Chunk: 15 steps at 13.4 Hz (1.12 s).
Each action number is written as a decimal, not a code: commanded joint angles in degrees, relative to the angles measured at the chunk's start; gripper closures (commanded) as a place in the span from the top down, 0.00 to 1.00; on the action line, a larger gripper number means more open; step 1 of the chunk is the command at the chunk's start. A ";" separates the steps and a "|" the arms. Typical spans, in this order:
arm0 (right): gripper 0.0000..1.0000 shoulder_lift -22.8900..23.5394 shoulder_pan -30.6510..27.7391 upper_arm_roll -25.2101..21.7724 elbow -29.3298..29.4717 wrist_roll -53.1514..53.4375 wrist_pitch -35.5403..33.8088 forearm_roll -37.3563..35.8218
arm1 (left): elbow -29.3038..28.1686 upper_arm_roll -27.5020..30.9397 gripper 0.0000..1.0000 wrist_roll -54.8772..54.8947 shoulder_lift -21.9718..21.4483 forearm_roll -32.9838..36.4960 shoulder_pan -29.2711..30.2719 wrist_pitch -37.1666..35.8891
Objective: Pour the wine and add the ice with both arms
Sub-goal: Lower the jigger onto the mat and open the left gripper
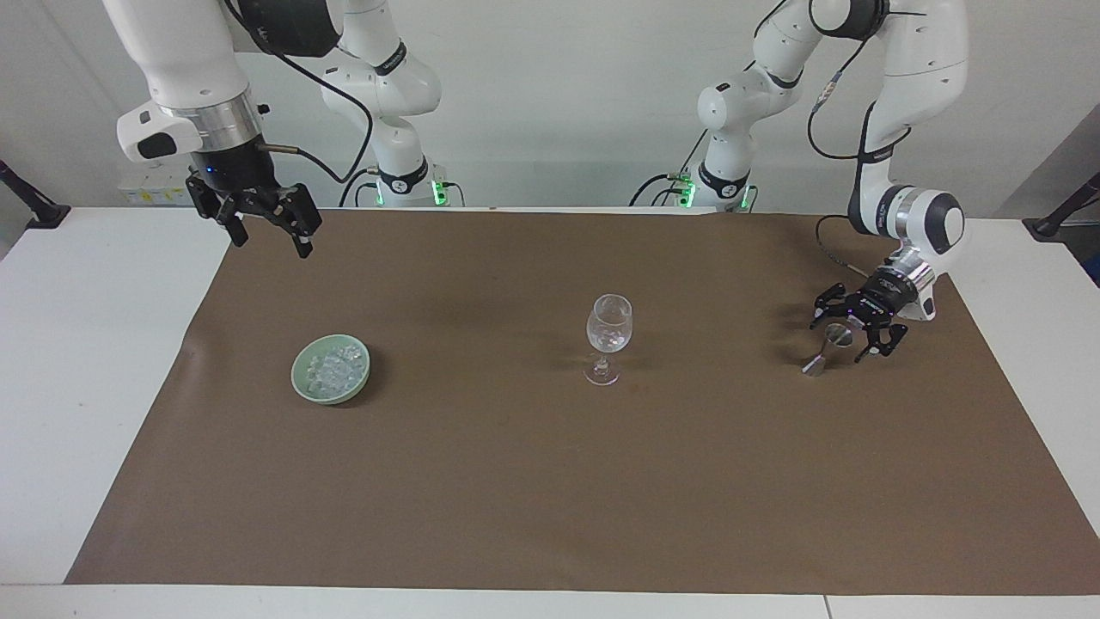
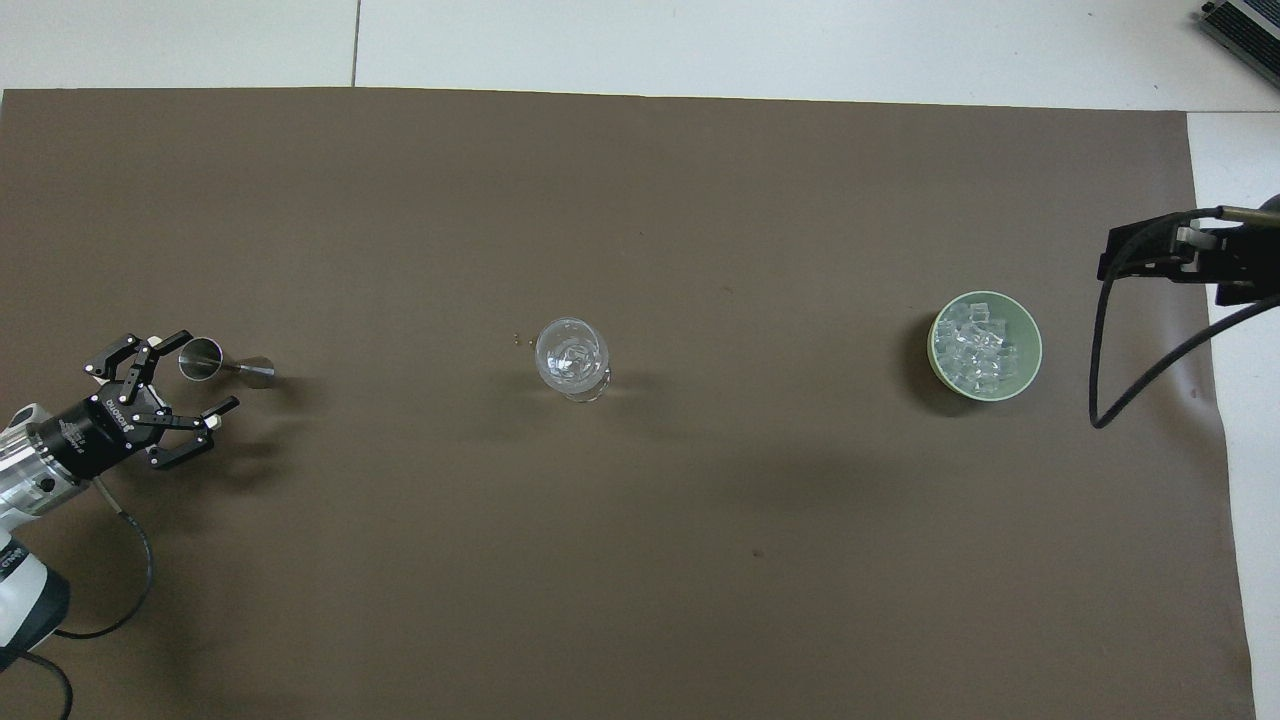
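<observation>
The ice [image 1: 333,370] is a heap of small clear cubes in a pale green bowl [image 1: 302,383] on the brown mat, toward the right arm's end; ice [image 2: 975,345] and bowl [image 2: 1030,352] also show in the overhead view. A clear stemmed glass [image 1: 608,334] stands mid-mat [image 2: 572,357]. My right gripper [image 1: 266,235] [image 2: 1150,252] hangs open and empty, high over the mat's edge, clear of the bowl. My left gripper [image 1: 853,331] is open, low, with a small metal jigger [image 1: 825,351] at its fingertips; gripper [image 2: 205,372] and jigger [image 2: 228,365] also show from overhead.
The brown mat [image 1: 550,481] covers most of the white table [image 1: 94,344]. A few tiny specks [image 2: 517,339] lie on the mat beside the glass. The right arm's black cable [image 2: 1110,400] hangs in a loop over the mat's end.
</observation>
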 commanded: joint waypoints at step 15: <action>1.00 -3.21 -0.79 -1.42 -3.67 -3.41 -5.70 0.97 | 0.47 -0.31 1.00 -7.22 -11.40 -1.12 -2.28 0.89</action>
